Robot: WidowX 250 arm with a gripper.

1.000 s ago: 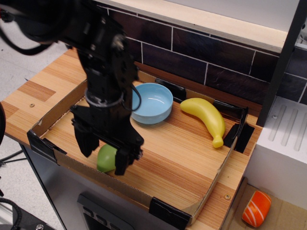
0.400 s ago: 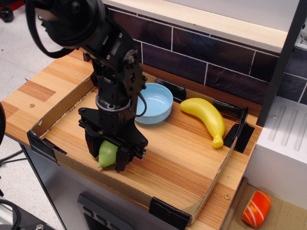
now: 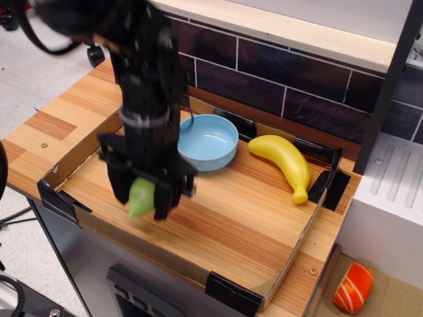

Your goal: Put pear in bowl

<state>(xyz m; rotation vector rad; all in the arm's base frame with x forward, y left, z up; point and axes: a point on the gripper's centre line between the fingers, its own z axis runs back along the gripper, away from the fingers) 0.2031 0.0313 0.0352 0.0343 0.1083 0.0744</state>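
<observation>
Nearest the camera, 1 black gripper (image 3: 142, 198) hangs over the front left part of a shallow cardboard tray (image 3: 264, 287), its jaws closed on 1 light-green pear (image 3: 141, 197). The pear sits between the 2 fingers with its narrow end pointing down, blurred, and seems clear of the surface. The arm (image 3: 145, 79) rises above it and hides part of the tray's left side.

Further back, 1 light-blue bowl (image 3: 213, 142) stands on the wooden surface (image 3: 244, 218) inside the tray, just beside the arm on the right side of the picture; its near left rim is covered by the arm. The bowl looks empty where it shows. To its right lies 1 yellow banana (image 3: 284, 163), apart from the bowl, reaching toward the tray's right wall.

Black clips hold the tray's corners. Low at the right, outside the tray, lies 1 orange and white toy (image 3: 352, 287). Behind the surface runs a dark tiled wall (image 3: 291, 82) under a pale wooden ledge (image 3: 291, 30).
</observation>
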